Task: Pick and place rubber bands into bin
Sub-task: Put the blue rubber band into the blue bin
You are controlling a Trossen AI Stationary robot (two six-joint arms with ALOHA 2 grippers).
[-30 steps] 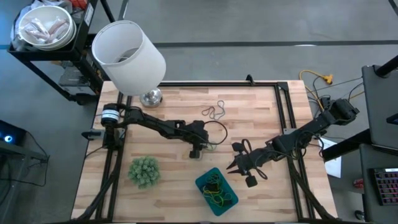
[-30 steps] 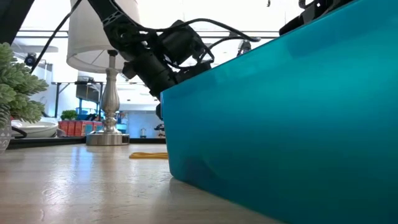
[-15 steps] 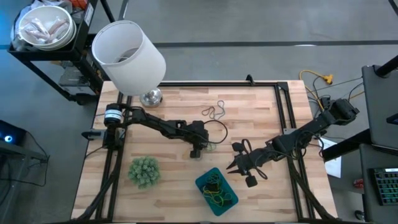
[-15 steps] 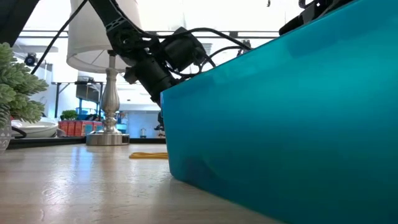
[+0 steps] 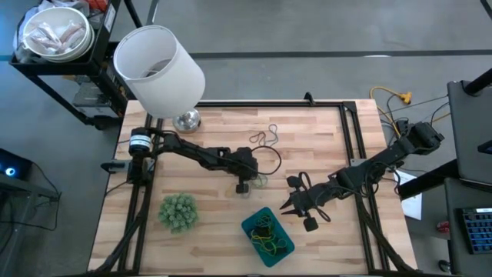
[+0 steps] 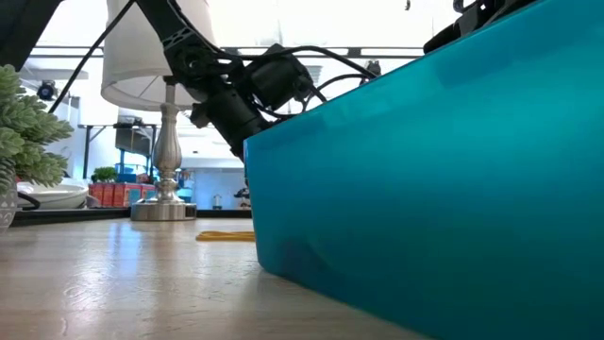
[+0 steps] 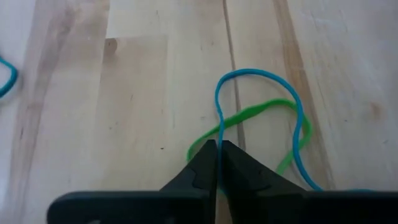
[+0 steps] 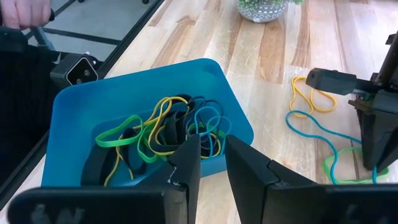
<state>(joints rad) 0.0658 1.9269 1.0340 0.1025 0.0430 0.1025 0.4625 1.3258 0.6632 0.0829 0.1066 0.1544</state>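
The teal bin [image 5: 267, 236] stands near the table's front edge and holds several rubber bands [image 8: 161, 134]. My left gripper [image 5: 244, 185] is at the table's middle, fingers pointing down and shut on a blue rubber band [image 7: 292, 106] that lies over a green one [image 7: 261, 112]. A yellow band [image 8: 311, 93] lies beside them. More bands [image 5: 265, 138] lie toward the far edge. My right gripper [image 5: 288, 206] hovers open just to the right of the bin's far end, with nothing between its fingers [image 8: 186, 168]. My left gripper pinches a single strand of the blue band [image 7: 218, 127] between its two fingertips. The fingers come from above, pointing down at the table. The rest of the loop lies slack on the wood, across the green band.
A lamp with a white shade [image 5: 157, 65] and a metal foot [image 5: 187, 119] stands at the far left. A fuzzy green plant ball [image 5: 178, 211] sits front left. Black frame rails [image 5: 357, 146] run along the table's sides. A person's hand [image 8: 25, 12] shows beyond the table.
My left gripper has sunk a little toward the bands at the table's middle. The right arm has kept still.
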